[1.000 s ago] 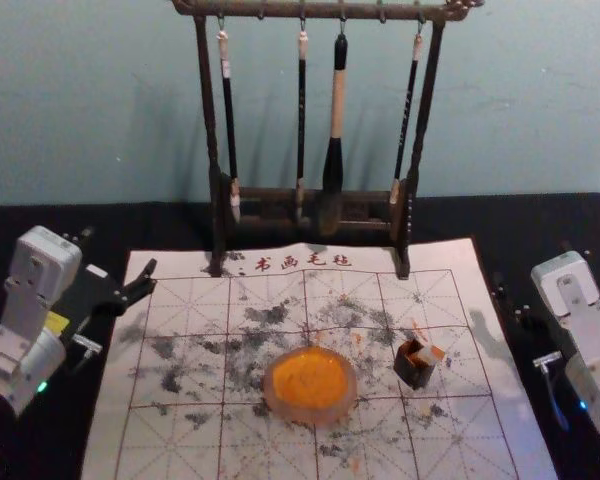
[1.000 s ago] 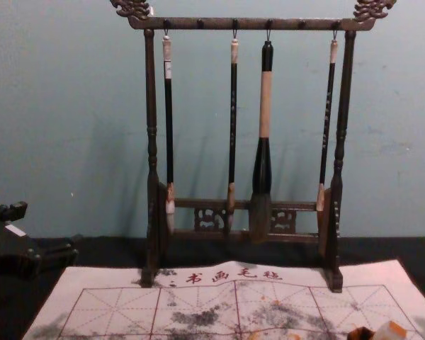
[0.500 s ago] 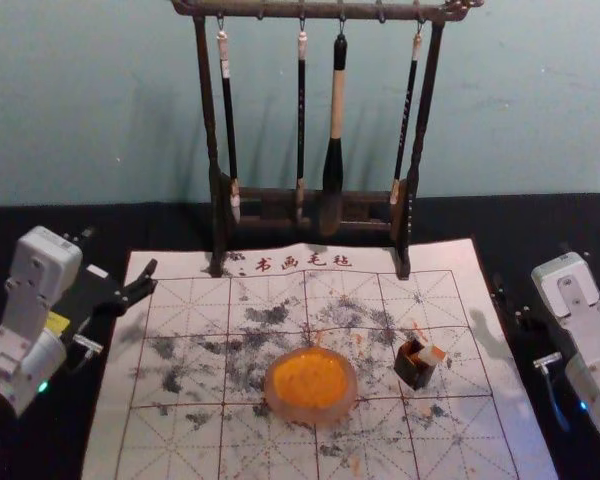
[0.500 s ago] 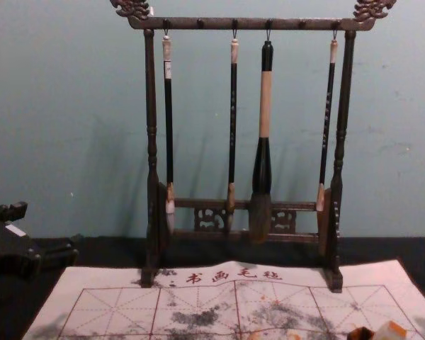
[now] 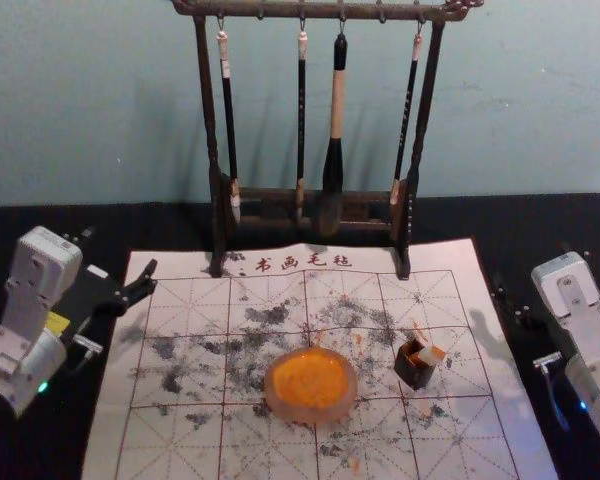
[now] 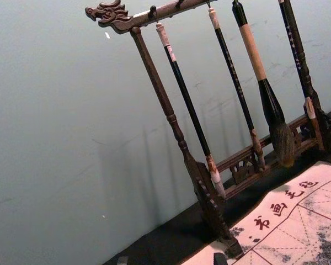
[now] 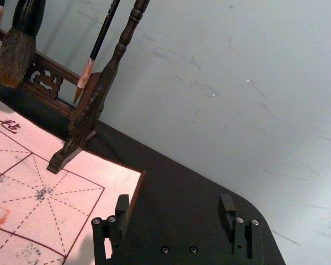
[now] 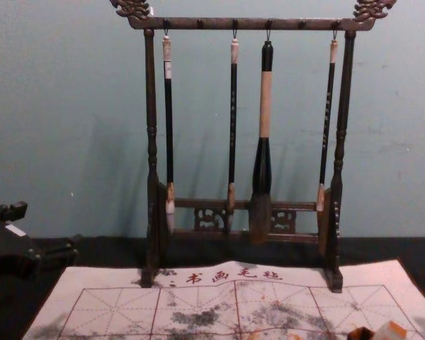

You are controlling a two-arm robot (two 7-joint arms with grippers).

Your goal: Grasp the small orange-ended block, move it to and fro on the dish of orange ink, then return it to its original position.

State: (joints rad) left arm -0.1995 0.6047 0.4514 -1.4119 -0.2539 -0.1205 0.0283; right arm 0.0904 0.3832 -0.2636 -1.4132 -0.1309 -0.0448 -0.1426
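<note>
No position change since the preceding views. The block sits tilted at the mouth of the small dark box, beside the dish. Left gripper and right gripper flank the mat, open, empty. Grasping apparently remains to be started.

Blue-grey wall across upper half of head view, with faint scuffs in right wrist view. Black table in front, rounded corner in right wrist view. Soft shadows on wall, left of centre in chest view. Light uneven, wall paler in one patch, right wrist view.
</note>
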